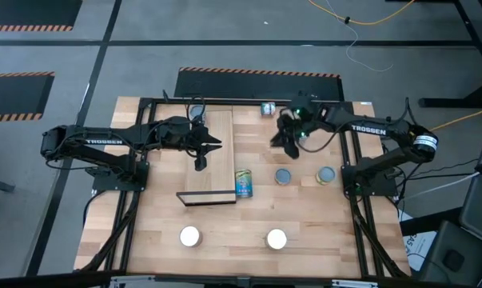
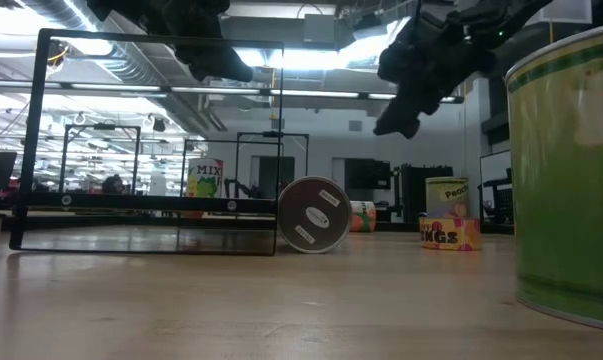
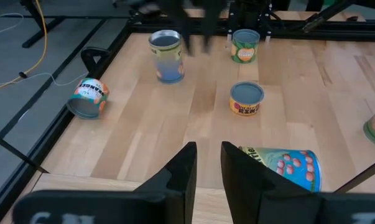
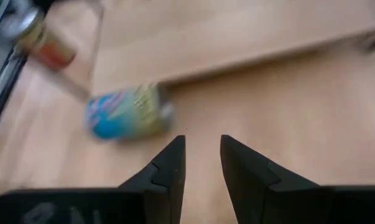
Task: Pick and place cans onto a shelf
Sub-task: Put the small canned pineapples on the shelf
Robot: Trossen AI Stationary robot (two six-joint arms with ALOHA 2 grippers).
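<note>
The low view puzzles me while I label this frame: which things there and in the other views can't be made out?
- Low view: big green-labelled can cut off by the right edge; its top is unseen.
- Low view: both end effectors are dark silhouettes against ceiling lights.
- Right wrist view: blue-and-yellow lying can blurred, label unreadable.
- High view: small can at the far table edge too small to identify.

This is a robotics lab or industrial test hall. Hazard-striped tape (image 1: 17,27) marks the grey floor (image 1: 225,32), where a yellow cable (image 1: 348,18) trails, and exposed ducts (image 2: 131,70) and strip lights (image 2: 311,58) run overhead above rows of black metal frames (image 2: 271,165).
</note>
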